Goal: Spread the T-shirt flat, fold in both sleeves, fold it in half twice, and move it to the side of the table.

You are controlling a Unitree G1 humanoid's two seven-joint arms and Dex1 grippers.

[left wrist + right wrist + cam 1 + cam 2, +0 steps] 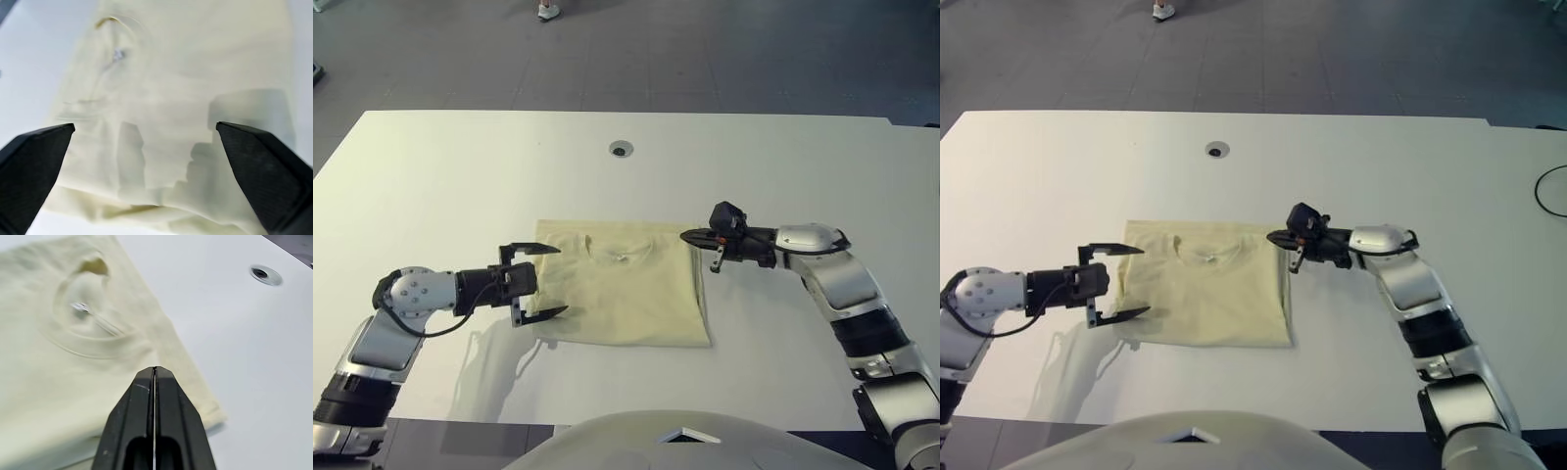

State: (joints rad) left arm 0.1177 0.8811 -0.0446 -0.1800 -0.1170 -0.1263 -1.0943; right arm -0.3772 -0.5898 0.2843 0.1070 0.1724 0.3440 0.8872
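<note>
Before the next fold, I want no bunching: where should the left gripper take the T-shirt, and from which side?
Likely its left edge, coming in low from the robot's left. The T-shirt lies flat, sleeves folded in, so only edges give layers to pinch, and the left gripper stands open facing that edge.

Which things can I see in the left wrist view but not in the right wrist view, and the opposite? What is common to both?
Left wrist view, not the right: the left gripper, its two black fingers wide apart above the pale yellow fabric T-shirt, with finger shadows on the cloth.
Right wrist view, not the left: the right gripper, fingers pressed together over the shirt's edge, and a small round metal-rimmed hole in the white table.
Both: the T-shirt, its round neck opening with a small label, and bare white tabletop.
</note>
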